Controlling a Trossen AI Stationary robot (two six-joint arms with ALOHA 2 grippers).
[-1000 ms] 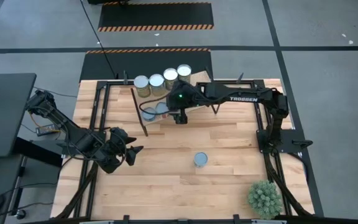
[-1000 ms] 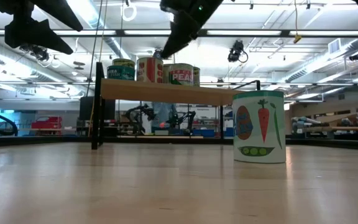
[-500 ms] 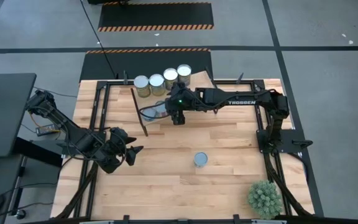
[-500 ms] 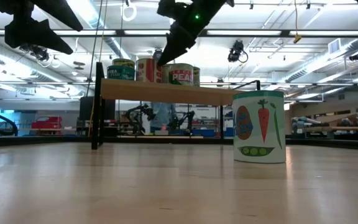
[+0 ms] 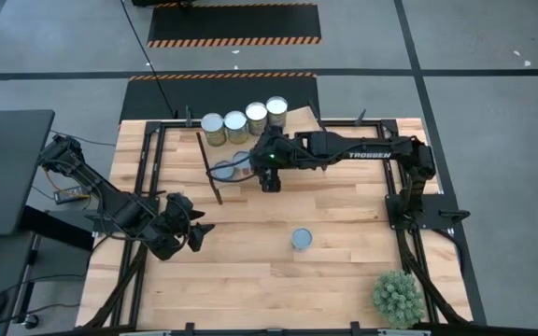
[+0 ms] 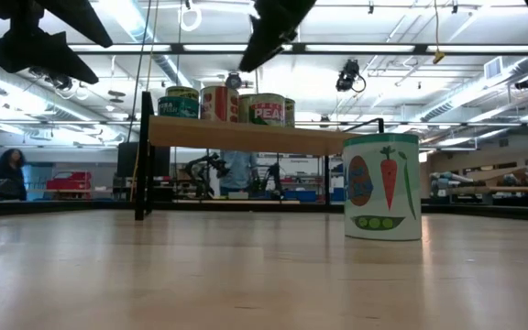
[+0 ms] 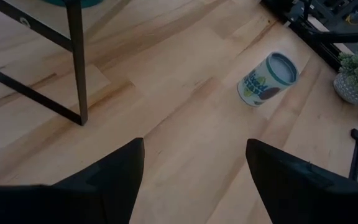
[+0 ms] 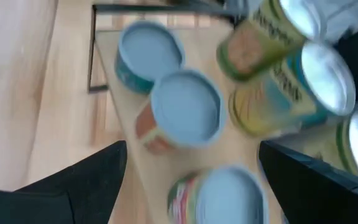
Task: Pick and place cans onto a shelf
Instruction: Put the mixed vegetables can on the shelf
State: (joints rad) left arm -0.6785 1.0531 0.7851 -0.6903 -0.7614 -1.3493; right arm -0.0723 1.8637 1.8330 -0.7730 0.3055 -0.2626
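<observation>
Several cans (image 5: 246, 119) stand on the shelf (image 5: 299, 119) at the table's far side. The tall ones are in a row at its back and the short blue-topped ones (image 8: 185, 106) in front. One short can (image 5: 302, 239) with a carrot label (image 6: 383, 186) stands upright alone on the tabletop. My right gripper (image 5: 269, 179) hangs open above the shelf's near edge, over the short cans, touching nothing. Over the table's left side my left gripper (image 5: 196, 231) stands open and empty, with the lone can (image 7: 267, 79) in front of it.
A green spiky plant (image 5: 398, 297) sits at the near right corner. The shelf's black legs (image 7: 76, 62) stand on the tabletop, and black frame rails (image 5: 148, 177) run along the table's sides. Bare wood lies between the shelf and the lone can.
My right gripper has risen a little and drawn slightly toward the table's near edge above the shelf, staying open. The cans have kept their places.
</observation>
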